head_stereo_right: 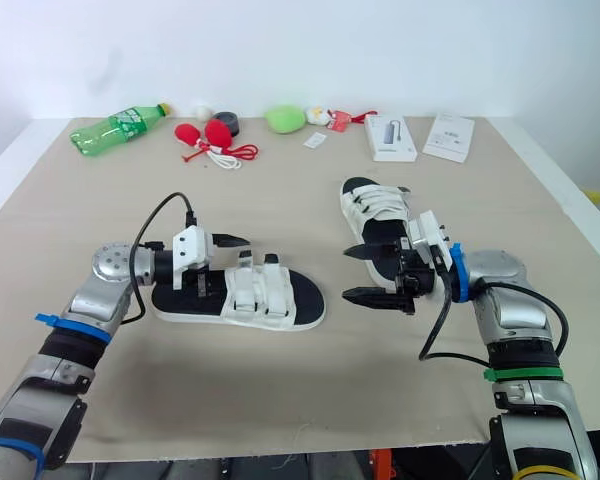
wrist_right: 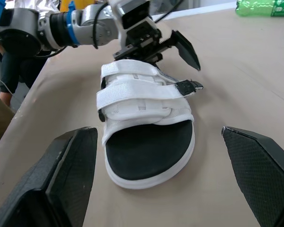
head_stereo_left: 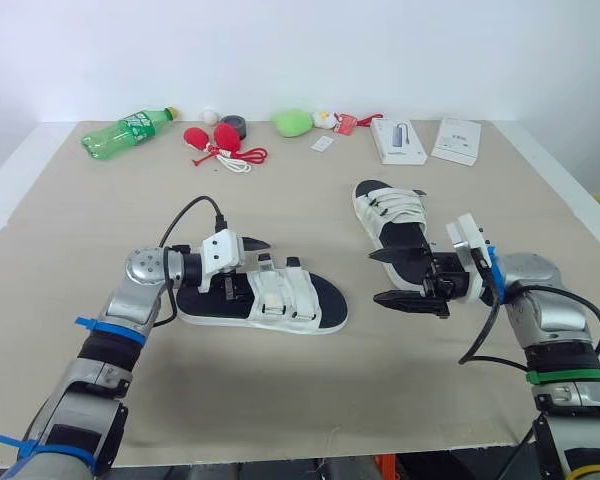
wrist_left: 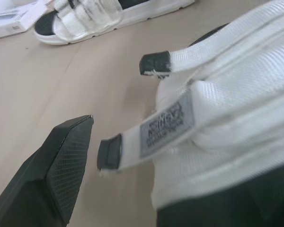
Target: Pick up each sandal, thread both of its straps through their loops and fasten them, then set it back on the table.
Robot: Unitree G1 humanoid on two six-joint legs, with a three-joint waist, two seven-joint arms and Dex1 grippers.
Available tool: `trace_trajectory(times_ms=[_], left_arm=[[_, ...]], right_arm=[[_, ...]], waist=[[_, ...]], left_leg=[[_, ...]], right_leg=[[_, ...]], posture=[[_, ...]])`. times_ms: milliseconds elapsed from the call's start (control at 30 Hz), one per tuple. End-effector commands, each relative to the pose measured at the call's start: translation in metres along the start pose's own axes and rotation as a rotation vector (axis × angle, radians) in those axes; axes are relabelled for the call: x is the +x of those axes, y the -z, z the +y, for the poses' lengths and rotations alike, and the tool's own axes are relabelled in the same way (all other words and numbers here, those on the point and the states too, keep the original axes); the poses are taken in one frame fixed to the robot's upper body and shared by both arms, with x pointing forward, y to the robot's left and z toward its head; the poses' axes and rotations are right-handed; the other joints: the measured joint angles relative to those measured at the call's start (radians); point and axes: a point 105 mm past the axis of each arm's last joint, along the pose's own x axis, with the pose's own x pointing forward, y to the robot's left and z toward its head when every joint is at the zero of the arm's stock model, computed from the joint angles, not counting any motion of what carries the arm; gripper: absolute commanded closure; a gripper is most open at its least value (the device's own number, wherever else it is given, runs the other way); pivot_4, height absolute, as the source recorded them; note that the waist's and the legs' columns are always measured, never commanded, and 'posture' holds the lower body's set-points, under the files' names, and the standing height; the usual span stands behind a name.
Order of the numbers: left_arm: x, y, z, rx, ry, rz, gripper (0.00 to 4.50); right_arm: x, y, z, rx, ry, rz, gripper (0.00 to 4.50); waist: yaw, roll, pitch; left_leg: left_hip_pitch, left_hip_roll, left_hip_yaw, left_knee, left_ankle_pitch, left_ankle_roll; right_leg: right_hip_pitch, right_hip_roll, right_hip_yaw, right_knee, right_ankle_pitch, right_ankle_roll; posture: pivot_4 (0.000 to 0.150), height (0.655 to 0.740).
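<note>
1. Progress: both sandals lie flat on the table (head_stereo_left: 100,210) and neither is lifted. My read is mid-task, w/ work centred on the near sandal (head_stereo_left: 280,300).
2. Near sandal: sits centre-left, side-on to the robot, heel end under the L gripper (head_stereo_left: 248,268). Both straps (wrist_right: 137,97) are laid across the foot, and their black tips (wrist_left: 109,152) poke out free past the edge. Can't tell if they're threaded thru loops or pressed down, so prob. unfinished.
3. Far sandal (head_stereo_left: 390,215): right of centre, further back, pointing away. Its straps cross the top and look tidy; fastened or not, can't confirm.
4. L gripper: jaws apart, holding nothing, one finger just beside the lower strap tip.
5. R gripper (head_stereo_left: 376,277): jaws wide, empty, hovering between the two sandals and aimed at the near one's toe.
6. Look: white webbing straps, white sole rim, black footbed. One strap carries a small sewn label.
7. Left to do, by my guess: finish and check the near pair, then verify the far sandal.
</note>
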Motion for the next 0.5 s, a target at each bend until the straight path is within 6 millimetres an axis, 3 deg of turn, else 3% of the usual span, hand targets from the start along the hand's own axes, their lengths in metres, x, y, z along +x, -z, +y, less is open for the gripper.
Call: trace_trajectory(times_ms=[33, 67, 133, 400, 500], left_arm=[[0.0049, -0.0034, 0.0012, -0.057, 0.053, -0.031, 0.03], [0.0057, -0.0026, 0.0006, -0.073, 0.069, -0.031, 0.52], [0.0071, -0.0022, 0.0011, -0.090, 0.080, -0.031, 0.69], [0.0112, -0.0069, 0.0068, -0.126, 0.059, -0.055, 4.00], [0.0111, -0.0073, 0.0094, -0.129, 0.037, -0.050, 4.35]], right_arm=[[-0.0074, -0.0125, 0.0022, -0.056, 0.013, -0.011, 0.00], [-0.0082, -0.0121, 0.0027, -0.059, 0.015, -0.006, 0.00], [-0.0091, -0.0119, 0.0032, -0.061, 0.019, -0.005, 0.00], [-0.0056, -0.0115, 0.0049, -0.066, 0.014, -0.008, 0.00], [-0.0034, -0.0131, 0.0029, -0.074, 0.009, -0.011, 0.00]], waist=[[-0.001, 0.000, 0.000], [-0.001, 0.000, 0.000], [-0.001, 0.000, 0.000], [-0.001, 0.000, 0.000], [-0.001, 0.000, 0.000]], left_leg=[[0.000, 0.000, 0.000, 0.000, 0.000, 0.000], [0.000, 0.000, 0.000, 0.000, 0.000, 0.000], [0.000, 0.000, 0.000, 0.000, 0.000, 0.000], [0.000, 0.000, -0.001, 0.000, 0.000, 0.000], [0.000, 0.000, -0.001, 0.000, 0.000, 0.000]], right_leg=[[0.000, 0.000, 0.000, 0.000, 0.000, 0.000], [0.000, 0.000, 0.000, 0.000, 0.000, 0.000], [0.000, 0.000, 0.000, 0.000, 0.000, 0.000], [0.000, 0.000, 0.000, 0.000, 0.000, 0.000], [0.000, 0.000, 0.000, 0.000, 0.000, 0.001]], posture=[[0.150, 0.7400], [0.150, 0.7400], [0.150, 0.7400], [0.150, 0.7400], [0.150, 0.7400]])
